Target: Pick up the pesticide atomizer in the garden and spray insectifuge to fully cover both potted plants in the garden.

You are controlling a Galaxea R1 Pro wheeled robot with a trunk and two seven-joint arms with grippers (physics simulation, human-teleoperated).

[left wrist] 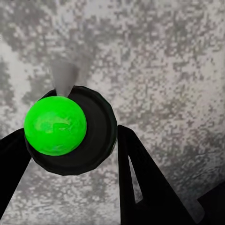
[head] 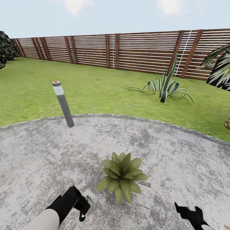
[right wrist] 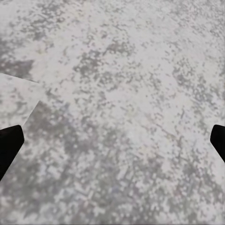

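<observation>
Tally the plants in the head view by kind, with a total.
Potted plant on the patio: 1
Striped spiky plant in the grass: 1
Palm at the right edge: 1
Dark bush at the far left: 1
Total: 4

Potted plant (head: 122,179) stands between both grippers on the patio (head: 179,153), blocking direct lateral passage. Grey post (head: 63,104) tilts at the patio's far-left edge (well apart from plant). Stone fwd and to the right is unobstructed.
</observation>
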